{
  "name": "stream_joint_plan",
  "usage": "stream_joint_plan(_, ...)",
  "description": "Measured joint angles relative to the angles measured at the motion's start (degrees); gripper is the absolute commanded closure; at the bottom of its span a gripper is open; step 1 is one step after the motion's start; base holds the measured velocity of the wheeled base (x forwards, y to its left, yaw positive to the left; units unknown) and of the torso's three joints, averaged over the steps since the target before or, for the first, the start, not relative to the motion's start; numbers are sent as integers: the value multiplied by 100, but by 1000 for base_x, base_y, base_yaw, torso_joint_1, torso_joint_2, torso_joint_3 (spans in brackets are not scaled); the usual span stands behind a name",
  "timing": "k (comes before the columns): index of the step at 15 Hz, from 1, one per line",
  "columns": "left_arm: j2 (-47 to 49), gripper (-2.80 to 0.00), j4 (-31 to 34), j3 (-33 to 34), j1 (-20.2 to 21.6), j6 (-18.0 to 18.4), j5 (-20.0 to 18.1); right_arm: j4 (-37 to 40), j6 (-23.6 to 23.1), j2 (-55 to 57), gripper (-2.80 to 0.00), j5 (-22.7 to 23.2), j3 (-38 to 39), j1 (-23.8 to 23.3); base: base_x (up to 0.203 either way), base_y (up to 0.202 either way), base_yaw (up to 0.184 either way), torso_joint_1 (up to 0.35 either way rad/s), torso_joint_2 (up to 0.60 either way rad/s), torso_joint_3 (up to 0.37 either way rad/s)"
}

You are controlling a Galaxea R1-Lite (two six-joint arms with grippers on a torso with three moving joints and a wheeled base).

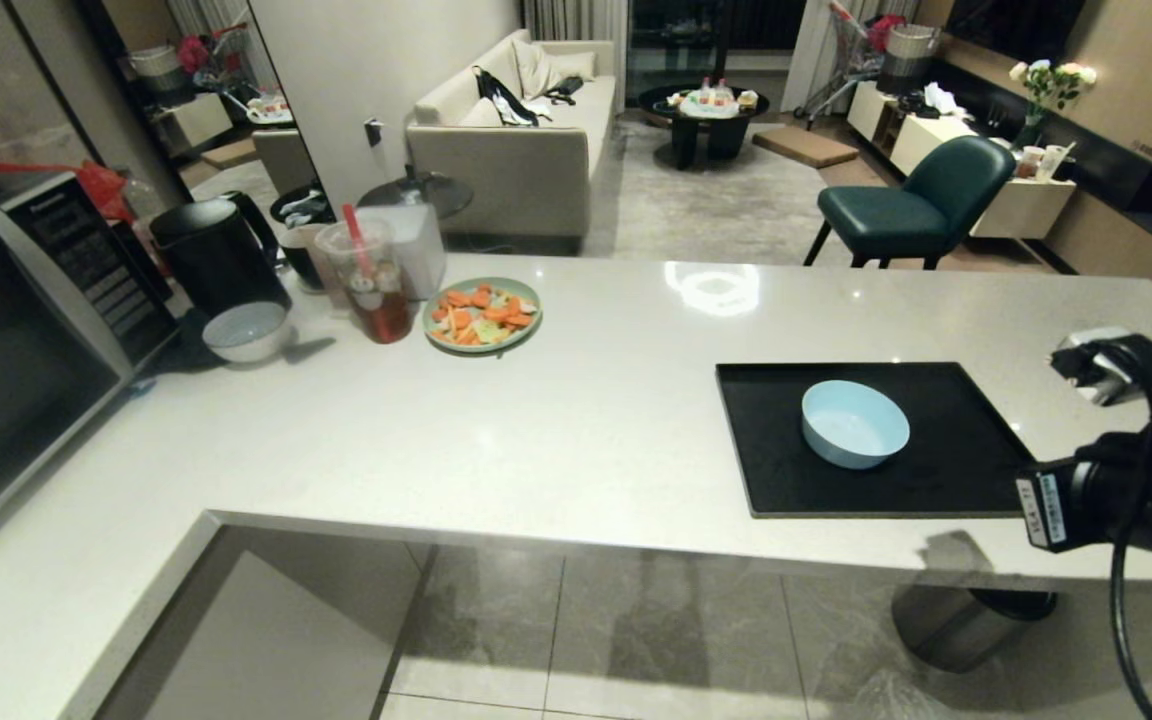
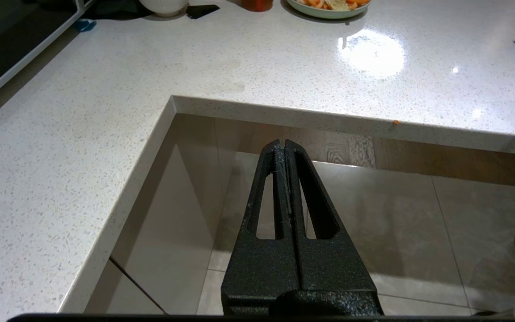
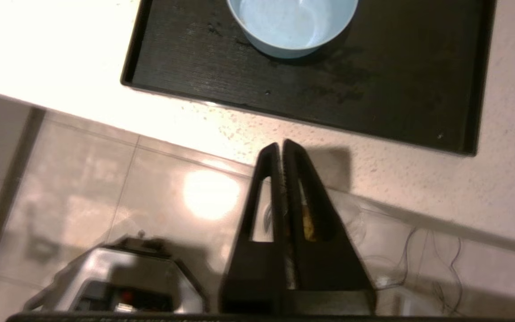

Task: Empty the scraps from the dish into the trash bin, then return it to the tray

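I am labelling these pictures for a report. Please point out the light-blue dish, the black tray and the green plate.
dish [image 1: 854,424]: head view, on the inner bottom of the bowl.
tray [image 1: 956,470]: head view, on its bare black floor, right of the dish.
green plate [image 1: 530,322]: head view, on its right rim.

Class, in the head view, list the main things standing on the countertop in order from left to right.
Microwave → black kettle → white bowl → iced drink cup → green plate → tray with the dish.
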Motion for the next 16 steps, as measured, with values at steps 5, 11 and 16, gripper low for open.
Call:
stream_joint_plan(5,0,0,0,0,0,-3,-2,-2387,276,-286,0,-31,1328,-7,0,0,0,0,0,0)
stream_joint_plan(11,0,0,-2,0,0,-3,-2,-4648,656,-396,0,-895,2351,-257,0,0,0,0,0,0)
stream_joint_plan(16,0,0,0,0,2,0,-5,-4707,653,-1283,0,-933,3193,-857,0,0,0,0,0,0)
